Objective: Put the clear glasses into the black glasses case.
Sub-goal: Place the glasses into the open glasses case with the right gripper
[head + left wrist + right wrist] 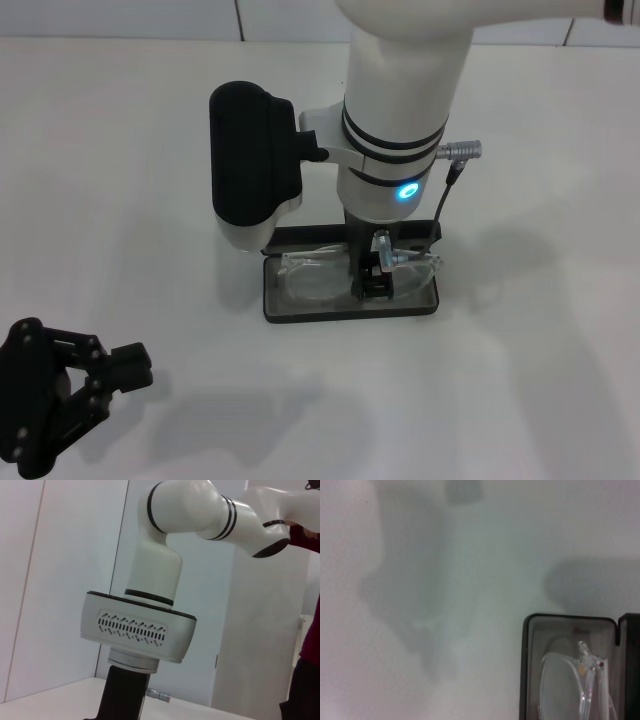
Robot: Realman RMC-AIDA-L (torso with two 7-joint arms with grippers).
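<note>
The black glasses case [272, 300] lies open at the table's middle, its lid folded back behind it. The clear glasses [312, 278] rest inside the grey-lined tray, one end poking over the case's right rim. My right gripper [373, 272] reaches straight down into the case and is shut on the glasses at their middle. In the right wrist view the case [526, 670] shows one corner with a clear lens of the glasses [560, 685] inside. My left gripper [132, 366] is raised above the table at the near left, shut and holding nothing.
The right arm's bulky wrist and black camera housing [250, 160] hang over the case's back left. A grey plug and cable [455, 165] stick out at the arm's right. Someone in dark red [307, 640] stands at the edge of the left wrist view.
</note>
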